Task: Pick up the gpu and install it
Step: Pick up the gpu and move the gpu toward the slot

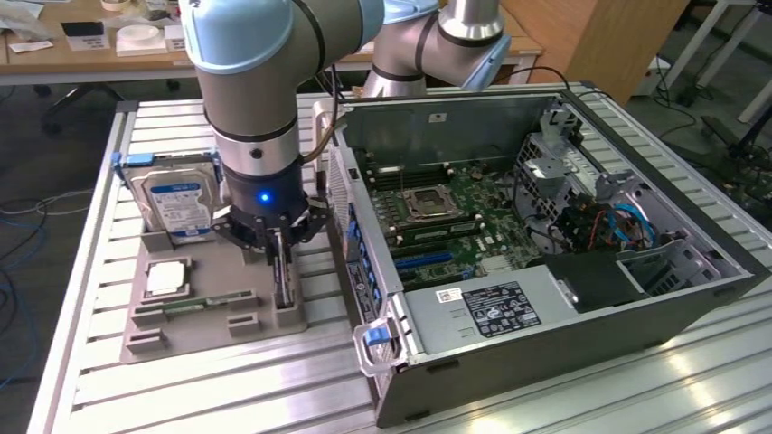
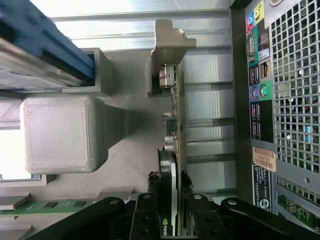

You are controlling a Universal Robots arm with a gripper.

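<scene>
On the exterior view's left, a grey tray (image 1: 211,339) lies on the slatted table (image 1: 205,398). In the tray, going rightward:
- HDD (image 1: 175,203) w/ blue label, upright at the far end.
- CPU (image 1: 165,278), flat, nearer the camera.
- RAM stick (image 1: 193,307), lying in a long slot just beside the CPU.
- gpu (image 1: 281,287), at the tray's right edge, upright on its long edge in a slot.

The arm (image 1: 248,90) comes straight down over the gpu, and the gripper (image 1: 280,246) straddles the card's top edge.

Wrist view: the gpu (image 2: 176,125) runs away from the camera, w/ its pale bracket (image 2: 167,42) at the far end, by a tray post. The gripper (image 2: 170,187) is narrowed around the card. Its fingers (image 2: 152,192) sit one each side, pads by the cooler face & the board face, not yet closed on them. So it is about to grip the gpu, which sits in its slot, not raised. The RAM stick (image 2: 45,206) lies on one side of the gripper. The case back (image 2: 257,90) w/ its ports is on the other.

On the exterior view's right, the case (image 1: 567,334) lies on its side, open, just beside the tray. The mobo (image 1: 447,226) is exposed inside, w/ a blue slot (image 1: 422,260) near its tray-side edge.
</scene>
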